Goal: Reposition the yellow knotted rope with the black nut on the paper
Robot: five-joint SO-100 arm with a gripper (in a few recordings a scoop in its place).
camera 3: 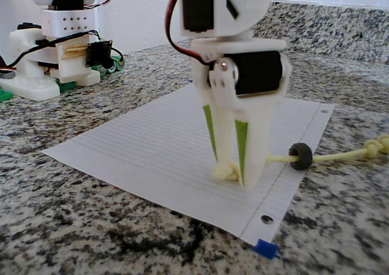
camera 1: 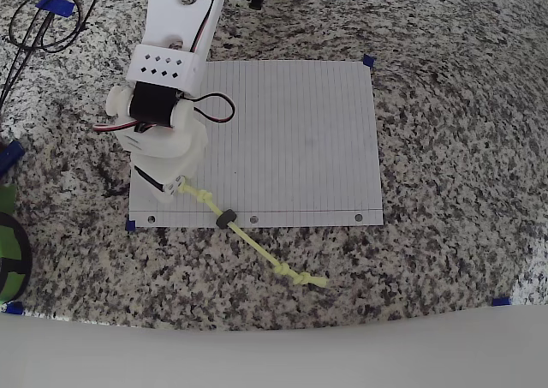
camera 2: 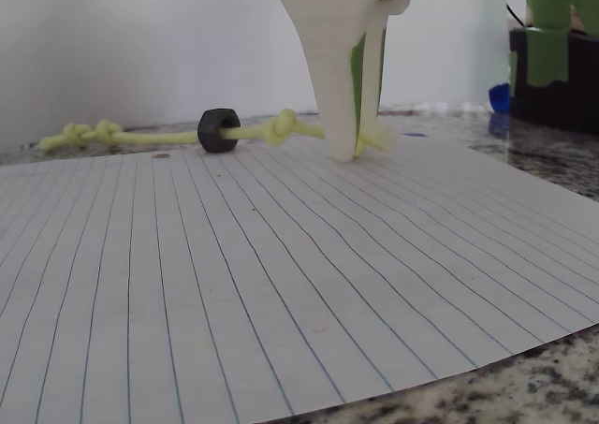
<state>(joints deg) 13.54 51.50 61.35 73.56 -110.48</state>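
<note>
Granite-speckled counter (camera 1: 445, 148) carries the white lined paper sheet (camera 1: 291, 140). The thin yellow knotted rope (camera 1: 257, 242) runs from the sheet's punched edge out onto stone; the overhead view shows its far knot off-paper. The small black ring nut (camera 3: 300, 155) sits at that edge. The white gripper (camera 3: 233, 173) is pinched nearly closed around the rope's near knot.

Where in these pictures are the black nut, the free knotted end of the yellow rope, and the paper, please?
black nut (camera 1: 226, 220): overhead view, on the ring's top.
yellow knotted rope (camera 1: 300, 277): overhead view, on the free end's knot, off the sheet.
paper (camera 1: 291, 140): overhead view, on bare lined surface mid-sheet.
</note>
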